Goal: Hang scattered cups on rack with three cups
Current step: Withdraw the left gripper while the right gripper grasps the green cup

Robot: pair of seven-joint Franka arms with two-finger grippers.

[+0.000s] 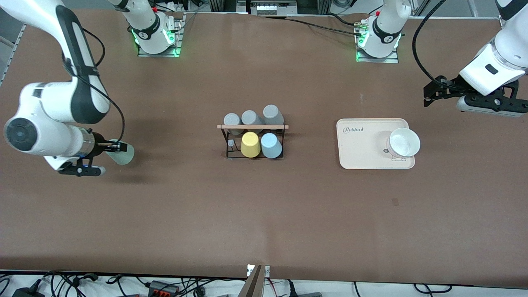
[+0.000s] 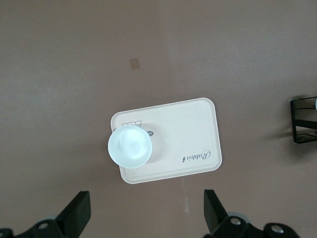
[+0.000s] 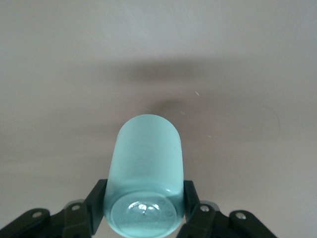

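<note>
My right gripper [image 1: 110, 147] is shut on the pale mint green cup [image 1: 123, 154], held upside down above the table toward the right arm's end. In the right wrist view the fingers [image 3: 97, 196] clamp the cup [image 3: 144, 163] near its base. The black wire rack [image 1: 252, 140] with a wooden rod stands mid-table. It carries three grey cups [image 1: 251, 119], a yellow cup [image 1: 250, 144] and a light blue cup [image 1: 271, 145]. My left gripper [image 1: 430, 94] is open and empty above the table beside the tray, also in the left wrist view [image 2: 146, 198].
A cream tray [image 1: 359, 144] lies toward the left arm's end, with a whitish cup [image 1: 403, 142] standing mouth up on it. Both show in the left wrist view: tray [image 2: 188, 134], cup [image 2: 130, 146]. The rack's edge [image 2: 303, 121] shows there too.
</note>
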